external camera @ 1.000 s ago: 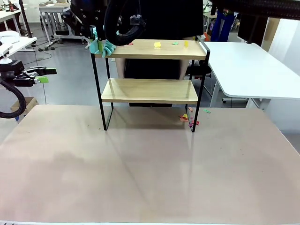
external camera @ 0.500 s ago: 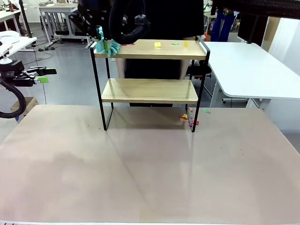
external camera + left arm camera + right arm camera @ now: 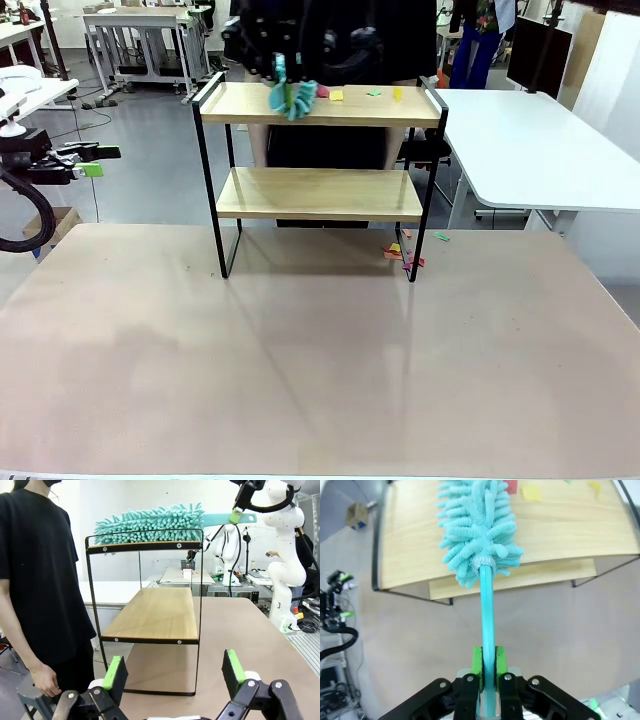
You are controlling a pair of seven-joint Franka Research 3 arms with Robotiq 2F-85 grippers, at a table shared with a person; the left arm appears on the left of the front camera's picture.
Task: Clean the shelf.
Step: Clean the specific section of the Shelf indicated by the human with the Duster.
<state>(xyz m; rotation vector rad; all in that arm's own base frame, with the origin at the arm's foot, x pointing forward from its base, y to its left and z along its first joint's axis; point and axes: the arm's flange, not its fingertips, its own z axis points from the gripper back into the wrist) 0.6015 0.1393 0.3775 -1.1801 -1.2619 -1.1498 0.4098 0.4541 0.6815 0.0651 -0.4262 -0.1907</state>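
At the far end of the bench (image 3: 320, 380), the shelf (image 3: 315, 192) is standing upright on its black frame, and we are working along its top board (image 3: 400, 108). Our teal microfiber duster (image 3: 291, 98) is resting its head on that board, just beside the paper scraps (image 3: 336, 95), so we judge it is sweeping them toward the right rail. The right tool (image 3: 487, 672) is clamping the duster's handle (image 3: 486, 615) far back, letting the head reach across. Fallen scraps (image 3: 405, 258) are lying by the shelf's right foot. The left tool (image 3: 172, 672) is hovering well aside, fingers apart and holding nothing, leaving the sweep unobstructed.
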